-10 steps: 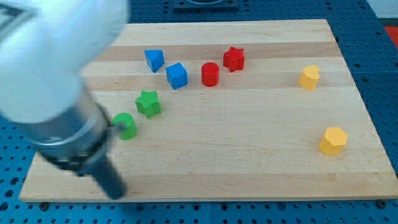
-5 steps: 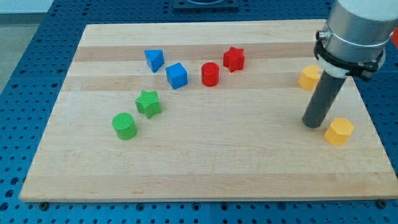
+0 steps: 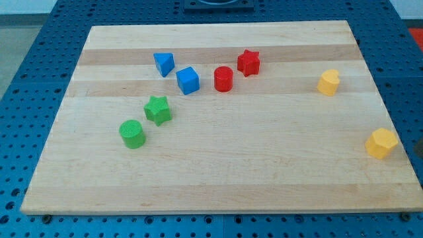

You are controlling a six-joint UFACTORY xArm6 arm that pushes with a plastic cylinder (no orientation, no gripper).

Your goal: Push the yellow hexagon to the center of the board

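Note:
The yellow hexagon (image 3: pixel 382 143) lies near the right edge of the wooden board (image 3: pixel 264 165), toward the view's bottom right. A second yellow block (image 3: pixel 328 82), with a notched, heart-like shape, sits above it near the right side. My tip and the rod do not show in the frame; only a dark sliver appears at the view's right edge, too small to identify.
A blue triangle (image 3: pixel 164 63), a blue cube (image 3: pixel 188 80), a red cylinder (image 3: pixel 223 79) and a red star (image 3: pixel 248 63) stand in a row at the upper middle. A green star (image 3: pixel 158 110) and a green cylinder (image 3: pixel 132 133) lie at the left.
The arm swept from the view's left to the right, then left the frame. The yellow hexagon has shifted right, closer to the board's right edge. The other blocks have not moved.

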